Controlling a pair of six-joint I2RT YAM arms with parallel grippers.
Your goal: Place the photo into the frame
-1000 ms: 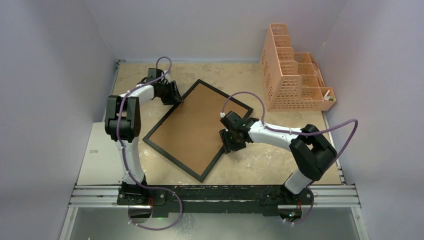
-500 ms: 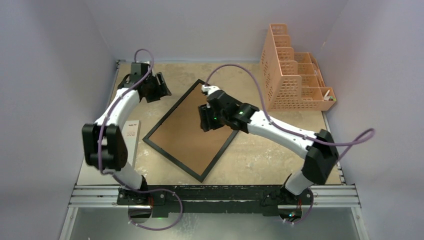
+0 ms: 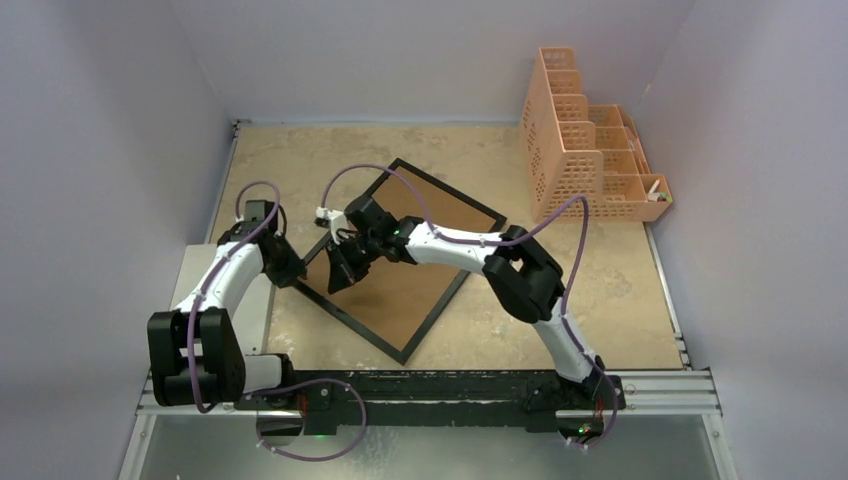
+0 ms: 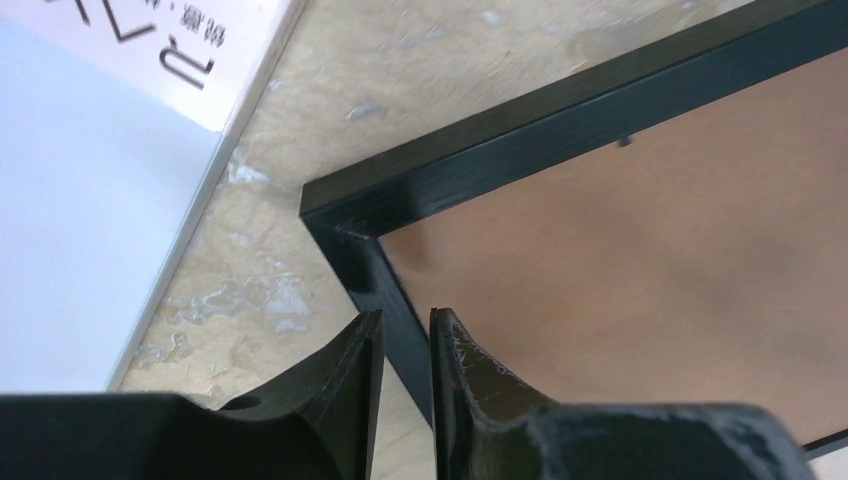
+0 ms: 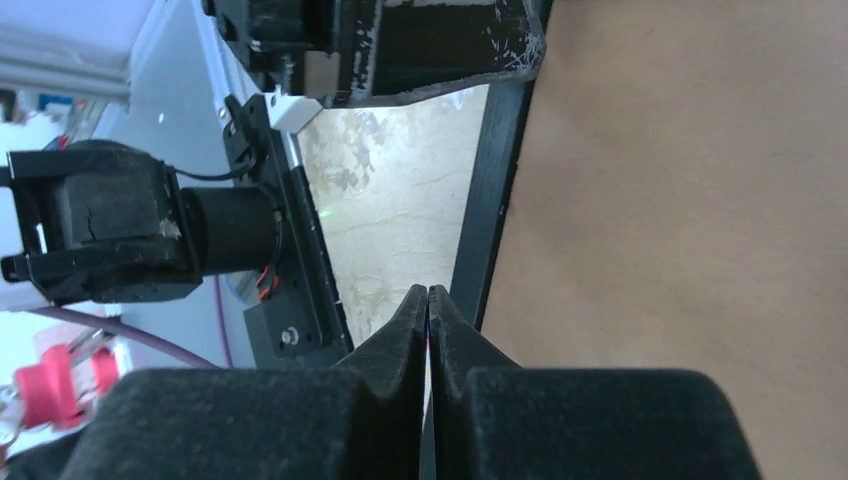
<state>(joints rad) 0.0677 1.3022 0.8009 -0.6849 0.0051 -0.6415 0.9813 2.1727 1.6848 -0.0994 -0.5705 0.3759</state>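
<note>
Shows the thin black rectangular picture frame (image 3: 405,292) lying face down and askew on the beige mottled table (image 3: 600,270), with its brown board back uppermost and seated inside the black rails. Shows no sunflower print in any view: possibly hidden beneath the back board, possibly elsewhere, and impossible to say which. Places the task, on that evidence, either near its end, with the back left to secure and the frame left to turn over, or near its start, with the back yet to come off.

Puts the left jaws at the frame's left corner, low over one of the two rails meeting there and parted by a narrow slit with the rail running under the tips. Cannot tell whether pinching the rail or merely poised above it. Puts the right jaws just beside, tips pressed together with nothing between, at a rail close to the same corner, where black rail meets brown board.

Includes a flat white printed box (image 4: 90,200) just left of that corner, and a peach mesh stepped organizer (image 3: 585,150) at the far right, well apart from both arms.
</note>
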